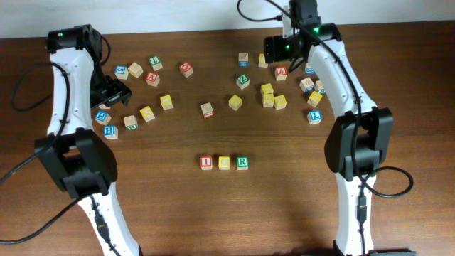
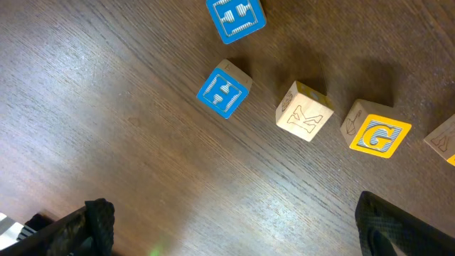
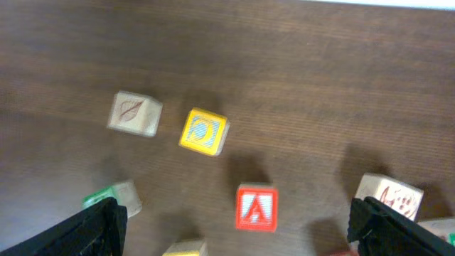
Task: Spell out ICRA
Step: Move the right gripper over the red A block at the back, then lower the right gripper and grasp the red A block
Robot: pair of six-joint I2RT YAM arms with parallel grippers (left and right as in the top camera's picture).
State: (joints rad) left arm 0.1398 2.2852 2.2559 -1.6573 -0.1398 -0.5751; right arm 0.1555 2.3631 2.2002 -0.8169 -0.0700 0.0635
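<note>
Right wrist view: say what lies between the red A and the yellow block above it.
Bare table only between red A and yellow block, right wrist view.

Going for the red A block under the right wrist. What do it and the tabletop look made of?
Red A block: probably painted wood; matte red face, pale letter, crisp square edges, though blur hides any grain. Tabletop: dark brown with long grain lines and a soft sheen; wood, veneer or laminate, cannot tell which.
</note>
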